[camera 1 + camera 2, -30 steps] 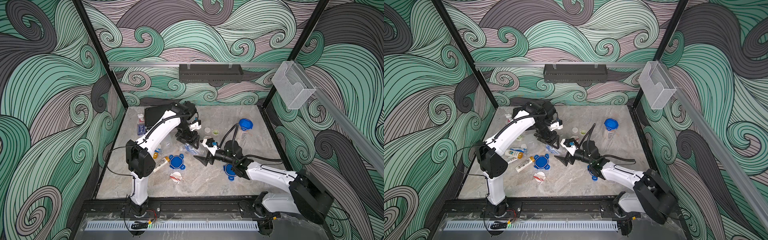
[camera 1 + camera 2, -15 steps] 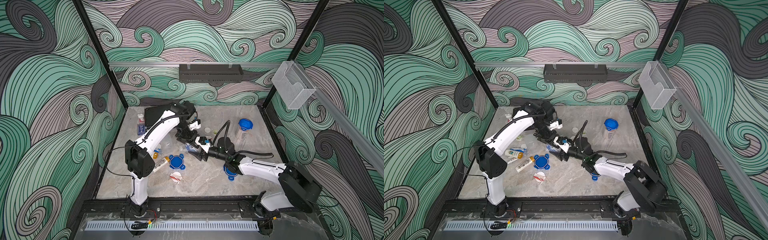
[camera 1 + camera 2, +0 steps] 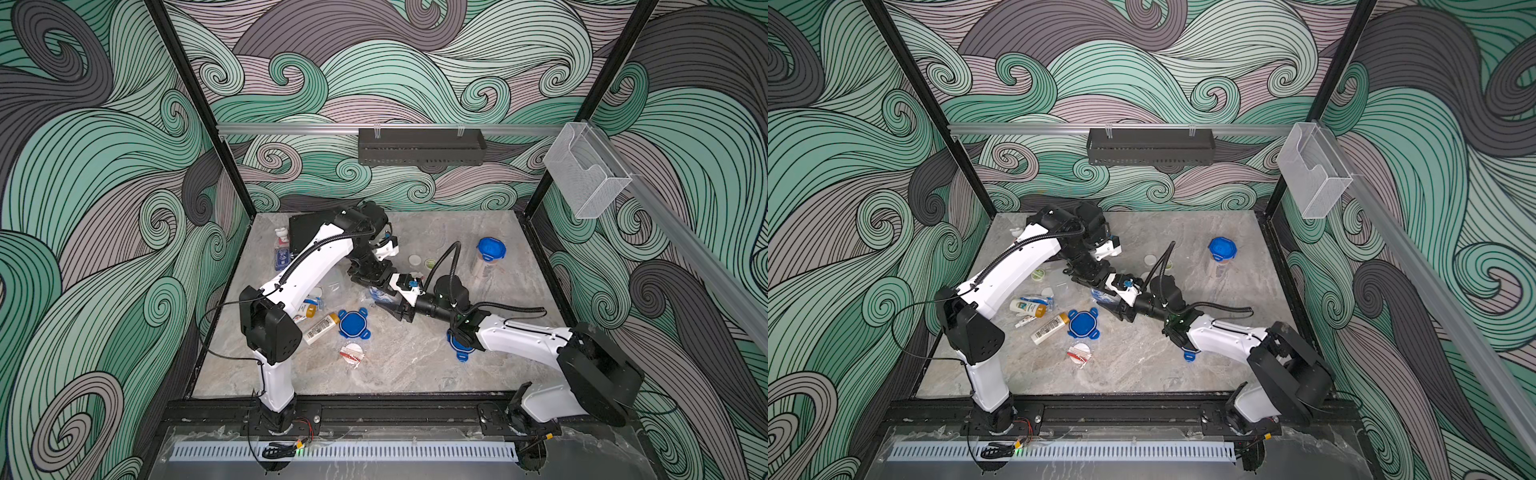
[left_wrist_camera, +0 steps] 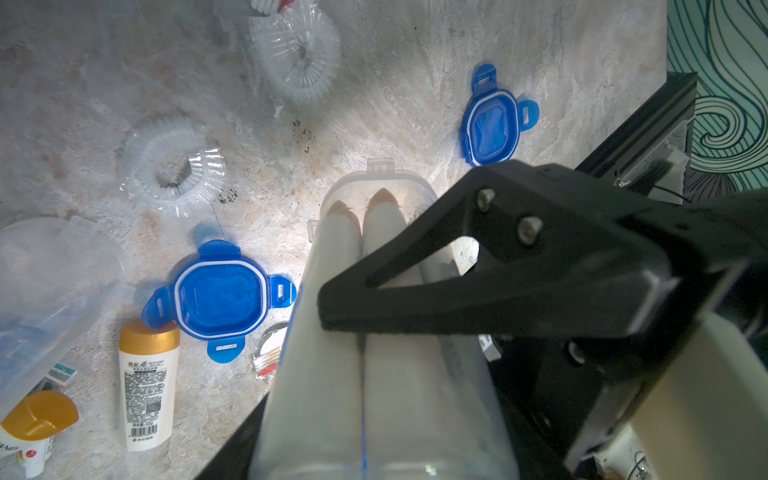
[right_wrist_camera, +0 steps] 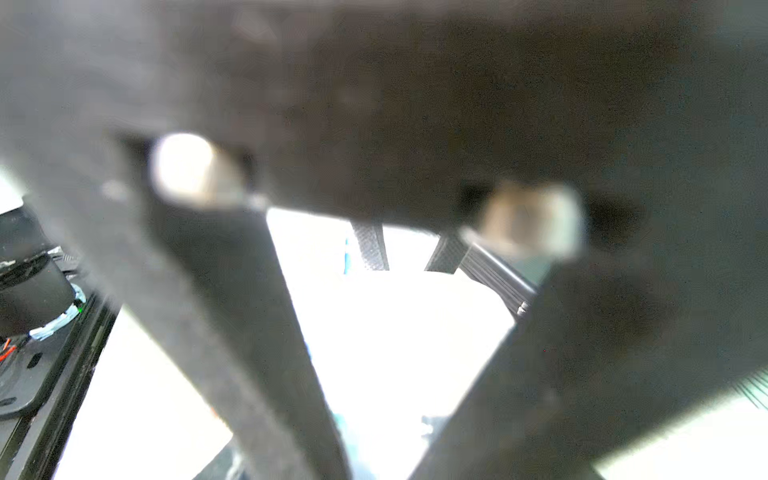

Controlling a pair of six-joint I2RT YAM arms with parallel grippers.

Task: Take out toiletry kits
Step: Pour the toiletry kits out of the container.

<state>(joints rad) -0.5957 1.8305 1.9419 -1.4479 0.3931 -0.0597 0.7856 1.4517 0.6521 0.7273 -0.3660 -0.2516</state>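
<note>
Bottle (image 4: 144, 386) with gold cap carries Chinese print and barcode.

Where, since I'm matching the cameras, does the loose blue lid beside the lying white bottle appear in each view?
Both top views: blue lid on the table, left of centre.
Left wrist: blue lid between the white bottle and the clear container.
Right wrist: not in it.
Shared landmark: the white bottle, gold-capped, lying beside the lid.
</note>
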